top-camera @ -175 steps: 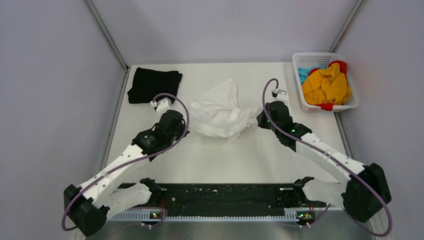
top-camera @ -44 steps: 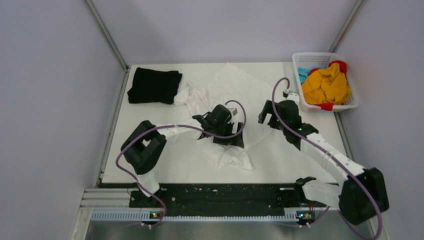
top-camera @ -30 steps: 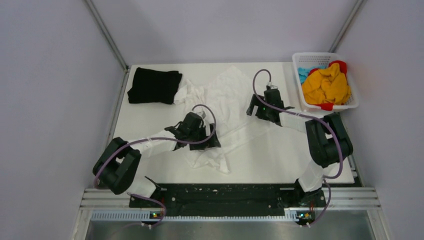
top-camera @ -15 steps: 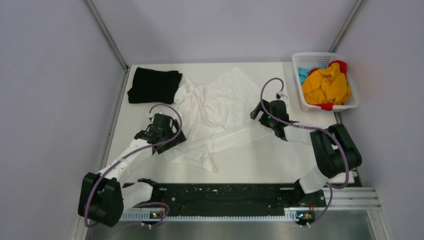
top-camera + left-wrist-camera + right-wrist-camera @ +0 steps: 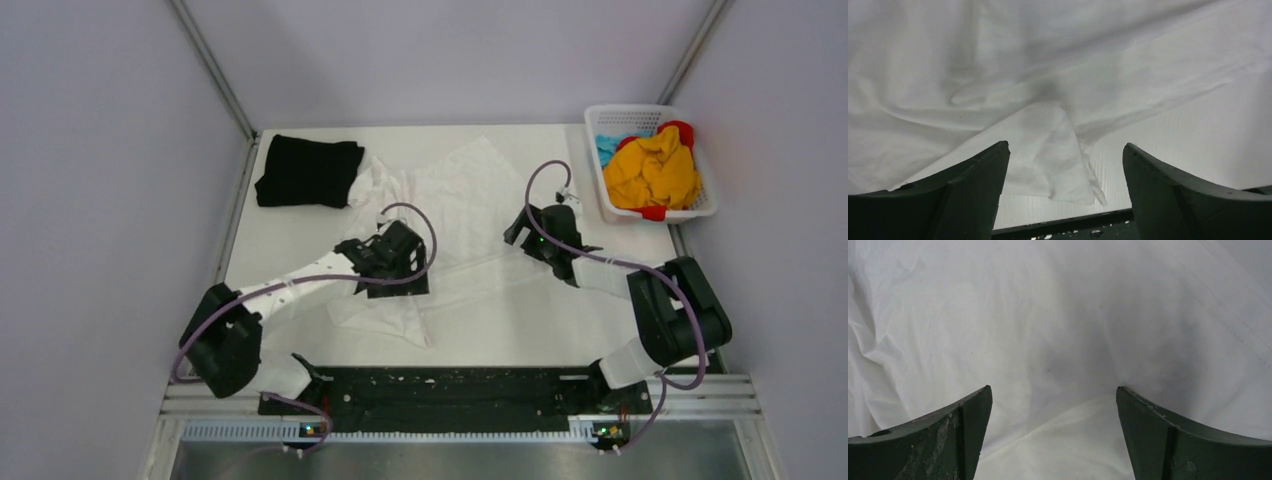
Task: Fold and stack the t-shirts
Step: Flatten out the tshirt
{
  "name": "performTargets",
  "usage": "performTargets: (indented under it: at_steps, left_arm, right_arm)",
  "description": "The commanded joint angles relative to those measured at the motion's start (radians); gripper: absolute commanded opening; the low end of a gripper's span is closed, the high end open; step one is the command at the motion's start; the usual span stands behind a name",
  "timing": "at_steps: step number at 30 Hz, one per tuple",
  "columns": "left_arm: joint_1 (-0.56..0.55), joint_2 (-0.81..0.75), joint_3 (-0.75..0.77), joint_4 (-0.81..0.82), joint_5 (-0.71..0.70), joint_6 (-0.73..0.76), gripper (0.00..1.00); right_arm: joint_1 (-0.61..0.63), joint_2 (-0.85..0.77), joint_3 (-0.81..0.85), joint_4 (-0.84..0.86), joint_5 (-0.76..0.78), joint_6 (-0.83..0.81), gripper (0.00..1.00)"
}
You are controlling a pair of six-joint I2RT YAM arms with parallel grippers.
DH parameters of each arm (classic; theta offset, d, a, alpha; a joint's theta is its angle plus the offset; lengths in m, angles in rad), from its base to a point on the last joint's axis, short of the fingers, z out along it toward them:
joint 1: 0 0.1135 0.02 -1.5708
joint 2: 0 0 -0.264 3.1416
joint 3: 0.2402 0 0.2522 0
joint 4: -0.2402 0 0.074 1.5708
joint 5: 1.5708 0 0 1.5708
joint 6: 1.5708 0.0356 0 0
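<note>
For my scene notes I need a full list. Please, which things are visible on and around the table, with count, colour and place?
White t-shirt: 1, white, spread out and wrinkled, mid-table.
Black t-shirt: 1, black, folded, far-left corner.
Basket: 1, white, far-right edge.
Cloths: at least 3, yellow, red, blue, in the basket.
Table: 1, white, under everything.
Left arm: 1, black and white, over the white t-shirt's near-left part, jaws open.
Right arm: 1, black and white, over its right edge, jaws open.

Hidden beneath the left gripper (image 5: 398,285): a patch of the white t-shirt (image 5: 455,195). Cropped at the edges of both wrist views. Contact with the right gripper (image 5: 518,232): impossible to tell from above.
</note>
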Motion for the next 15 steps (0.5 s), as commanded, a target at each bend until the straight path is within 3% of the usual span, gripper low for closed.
performTargets:
  at_steps: [1,7,12,15]
  left_arm:
    - [-0.094,0.160,0.095,-0.122,-0.153,-0.050,0.85]
    - [-0.168,0.339,0.218,-0.256,-0.244,-0.103,0.66]
    - [-0.171,0.322,0.178,-0.347,-0.332,-0.208,0.22]
    - [-0.170,0.225,0.102,-0.346,-0.348,-0.251,0.10]
  right_arm:
    - [-0.005,0.002,-0.047,-0.150,0.019,-0.018,0.94]
    - [-0.006,-0.004,-0.052,-0.153,0.028,-0.026,0.94]
    - [-0.006,0.001,-0.050,-0.157,0.034,-0.030,0.94]
    - [-0.006,0.000,-0.051,-0.162,0.041,-0.029,0.94]
